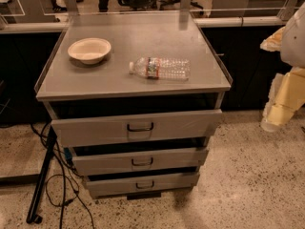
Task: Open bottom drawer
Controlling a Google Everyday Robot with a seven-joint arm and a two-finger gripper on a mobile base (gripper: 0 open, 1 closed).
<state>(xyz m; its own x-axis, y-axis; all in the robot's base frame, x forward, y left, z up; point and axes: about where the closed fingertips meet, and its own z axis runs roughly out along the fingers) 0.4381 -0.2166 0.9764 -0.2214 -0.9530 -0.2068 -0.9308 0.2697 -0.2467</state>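
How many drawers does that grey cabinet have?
3, stacked: the widest drawer on top, the mid-sized drawer between, the bottom drawer lowest. None looks hidden. The gripper hangs at the picture's right edge, apart from them.

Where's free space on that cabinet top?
Free: the front strip of the cabinet top ahead of the bowl and bottle, and the back right corner. Crowded: the middle band they occupy. The gripper hangs right of the cabinet.
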